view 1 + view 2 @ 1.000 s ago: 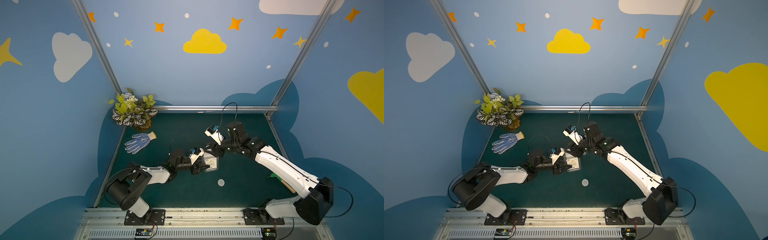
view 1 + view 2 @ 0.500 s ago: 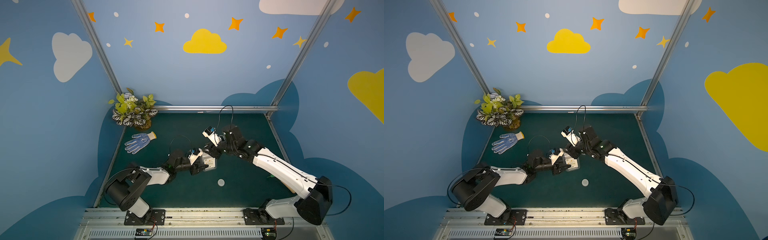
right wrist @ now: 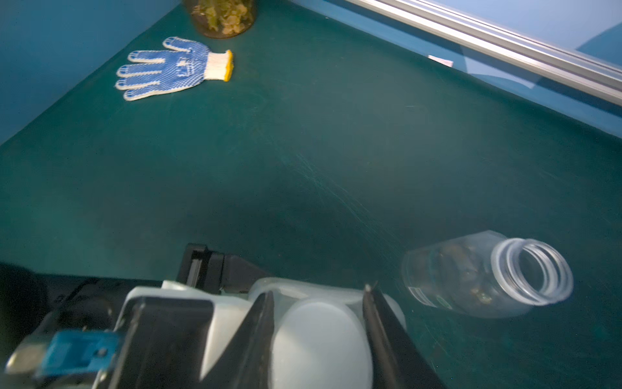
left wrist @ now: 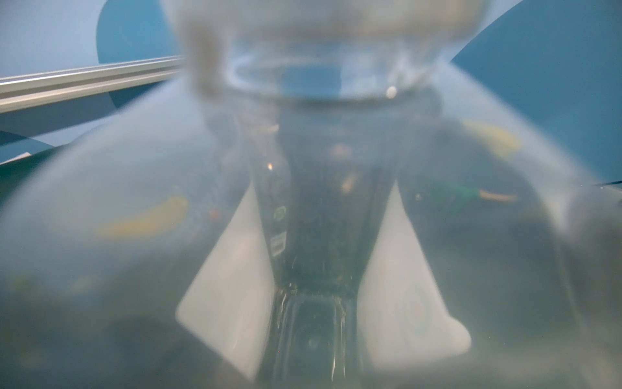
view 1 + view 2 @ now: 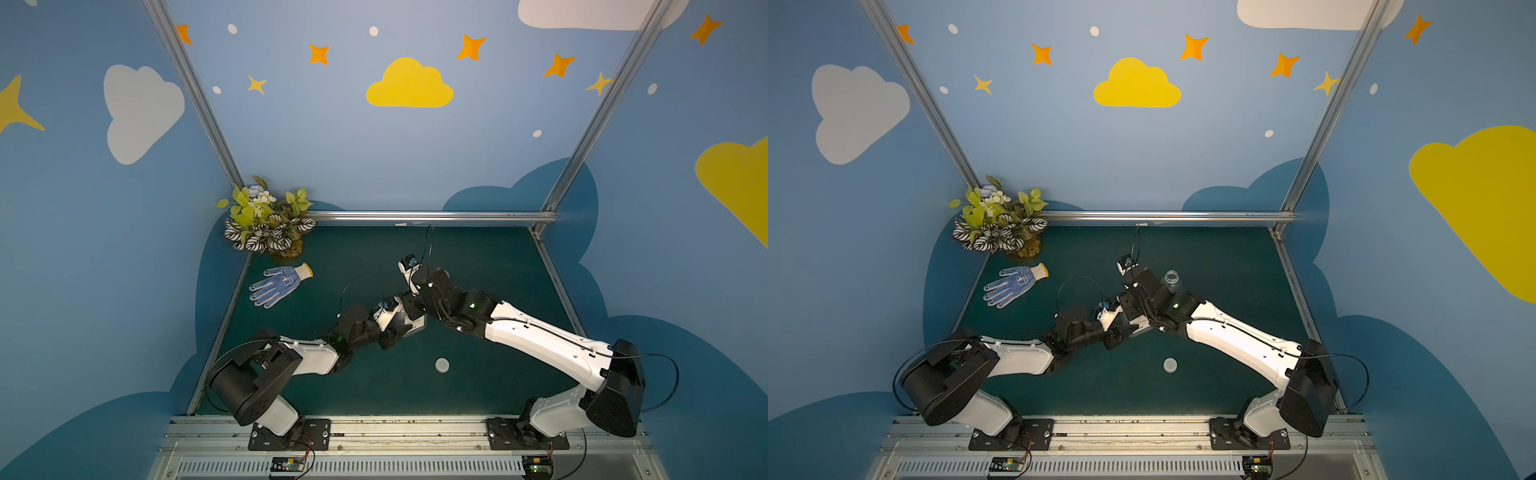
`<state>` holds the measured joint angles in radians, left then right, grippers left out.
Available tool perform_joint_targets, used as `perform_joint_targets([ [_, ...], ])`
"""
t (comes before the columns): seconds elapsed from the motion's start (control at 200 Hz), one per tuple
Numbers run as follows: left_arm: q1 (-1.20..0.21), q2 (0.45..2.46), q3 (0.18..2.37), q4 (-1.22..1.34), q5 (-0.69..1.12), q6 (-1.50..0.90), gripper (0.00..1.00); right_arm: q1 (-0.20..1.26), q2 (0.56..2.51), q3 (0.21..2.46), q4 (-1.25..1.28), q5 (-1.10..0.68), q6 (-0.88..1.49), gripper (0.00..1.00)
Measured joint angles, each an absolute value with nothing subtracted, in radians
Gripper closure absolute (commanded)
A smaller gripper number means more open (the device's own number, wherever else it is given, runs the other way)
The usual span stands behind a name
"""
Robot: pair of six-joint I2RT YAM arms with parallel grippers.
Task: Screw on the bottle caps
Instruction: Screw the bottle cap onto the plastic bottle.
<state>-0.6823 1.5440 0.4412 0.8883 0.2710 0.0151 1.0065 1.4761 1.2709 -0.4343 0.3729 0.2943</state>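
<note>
Green mat [image 5: 478, 257]: left gripper [image 5: 397, 332] clamps rectangular bottle [image 5: 417, 325] upright; right gripper [image 3: 319, 294] pinches white cap [image 3: 319, 340] directly atop its neck, axes probably aligned, wrist view blurry.

A: Any legible text this frame?
B: None. On the rectangular bottle [image 4: 313, 202], the white label [image 4: 229, 296] is blurred; 0 characters resolved.
A: The glove [image 3: 171, 69]?
B: There's a blue mark on its back, too small to read. The small sticker [image 3: 424, 293] on the round bottle [image 3: 471, 279] is unreadable too.
</note>
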Motion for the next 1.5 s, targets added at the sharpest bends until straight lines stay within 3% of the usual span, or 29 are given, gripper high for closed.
perform_joint_targets([
  [0.165, -0.693, 1.544, 0.441, 0.892, 0.223, 0.02, 0.98, 1.048, 1.517, 1.309, -0.471, 0.51, 0.403, 1.0],
  [0.22, -0.695, 1.544, 0.441, 0.891, 0.218, 0.02, 0.98, 1.054, 1.528, 1.326, -0.492, 0.539, 0.426, 0.82],
  [0.386, -0.696, 1.544, 0.445, 0.892, 0.217, 0.023, 0.98, 1.049, 1.527, 1.336, -0.505, 0.533, 0.419, 0.5],
  [0.761, -0.696, 1.529, 0.481, 0.9, 0.325, 0.038, 0.98, 0.908, 1.381, 1.275, -0.482, 0.218, 0.206, 0.25],
  [1.081, -0.677, 1.528, 0.498, 0.897, 0.428, 0.03, 0.98, 0.758, 1.301, 1.235, -0.46, -0.132, 0.018, 0.25],
  [1.497, -0.661, 1.536, 0.537, 0.853, 0.555, 0.007, 0.98, 0.668, 1.295, 1.206, -0.421, -0.404, -0.106, 0.4],
])
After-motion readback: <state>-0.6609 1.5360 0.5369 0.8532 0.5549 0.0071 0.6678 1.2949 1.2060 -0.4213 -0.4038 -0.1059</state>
